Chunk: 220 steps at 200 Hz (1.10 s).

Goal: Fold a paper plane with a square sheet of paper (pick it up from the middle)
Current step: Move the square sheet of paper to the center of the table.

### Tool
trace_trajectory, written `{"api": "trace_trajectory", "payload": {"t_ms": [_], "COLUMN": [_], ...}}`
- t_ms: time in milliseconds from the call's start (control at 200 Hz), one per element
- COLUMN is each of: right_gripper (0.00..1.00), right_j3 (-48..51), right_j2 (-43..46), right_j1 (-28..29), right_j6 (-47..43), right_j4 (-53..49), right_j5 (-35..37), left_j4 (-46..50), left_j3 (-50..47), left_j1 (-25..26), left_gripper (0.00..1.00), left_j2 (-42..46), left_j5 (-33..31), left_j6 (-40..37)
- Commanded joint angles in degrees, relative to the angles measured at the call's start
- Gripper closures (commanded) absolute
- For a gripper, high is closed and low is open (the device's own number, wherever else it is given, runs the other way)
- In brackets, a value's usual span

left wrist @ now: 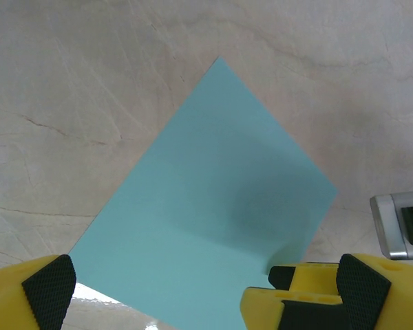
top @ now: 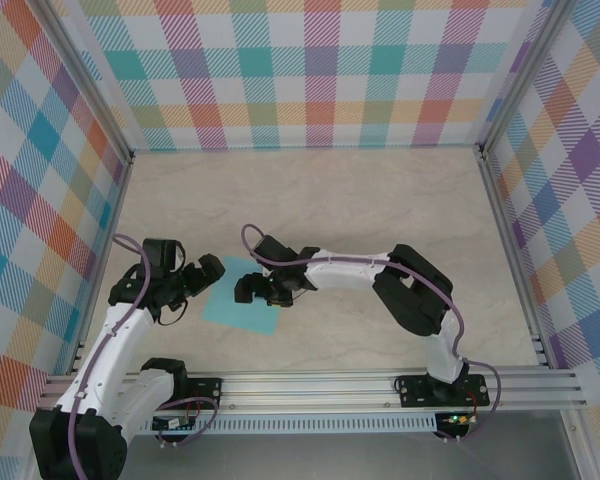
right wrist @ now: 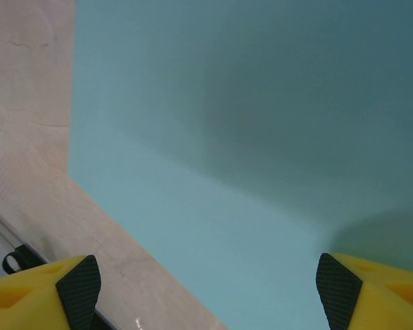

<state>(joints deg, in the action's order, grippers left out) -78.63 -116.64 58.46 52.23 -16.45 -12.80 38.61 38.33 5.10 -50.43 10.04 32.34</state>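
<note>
The square sheet of paper (top: 242,311) is turquoise and lies flat on the pale table, near the front and left of centre. My left gripper (top: 198,280) hovers at its left edge, open; in the left wrist view the sheet (left wrist: 206,206) spreads out beyond the wide-apart jaws of the left gripper (left wrist: 206,292). My right gripper (top: 256,290) is low over the sheet's right part, open. In the right wrist view the right gripper (right wrist: 208,292) has one fingertip over the sheet (right wrist: 261,137) and the other over bare table. A yellow finger of the right gripper (left wrist: 292,302) shows in the left wrist view.
An aluminium rail (top: 330,385) runs along the near edge, just in front of the sheet's front corner. Checked walls (top: 310,80) enclose the table on three sides. Bare tabletop (top: 330,200) stretches toward the back.
</note>
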Motion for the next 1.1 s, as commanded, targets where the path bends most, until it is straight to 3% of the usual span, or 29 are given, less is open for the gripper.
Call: {"api": "trace_trajectory", "payload": {"t_ms": [0,285,520,690,945,1095], "right_gripper": [0.16,0.17,0.17,0.17,0.19,0.21], "right_j3": [-2.5,3.8,13.1,20.0,27.9,32.9], "right_j2": [-1.9,2.4,9.2,14.0,19.7,24.7], "right_j1": [-0.1,-2.1,-10.5,-16.7,-20.4,-22.1], "right_j6": [-0.5,-7.6,-14.1,-14.3,-8.6,-4.1], "right_j4": [-6.4,-15.5,-14.2,-10.8,-8.0,-6.2], "right_j5": [1.4,8.4,6.5,3.1,4.4,5.3], "left_j4": [-1.7,-4.0,-7.8,-12.5,-20.8,-22.2], "left_j3": [-0.6,-0.8,-0.8,0.0,6.2,12.8], "left_j1": [-0.8,-0.8,2.4,10.0,24.6,30.6], "left_gripper": [0.00,0.00,0.06,0.16,0.33,0.41], "left_j2": [-0.4,-2.9,-8.4,-14.5,-29.6,-39.0], "left_j5": [1.2,9.4,15.2,15.6,12.7,11.4], "left_j6": [-0.5,-2.6,-2.8,-0.1,4.8,6.9]}}
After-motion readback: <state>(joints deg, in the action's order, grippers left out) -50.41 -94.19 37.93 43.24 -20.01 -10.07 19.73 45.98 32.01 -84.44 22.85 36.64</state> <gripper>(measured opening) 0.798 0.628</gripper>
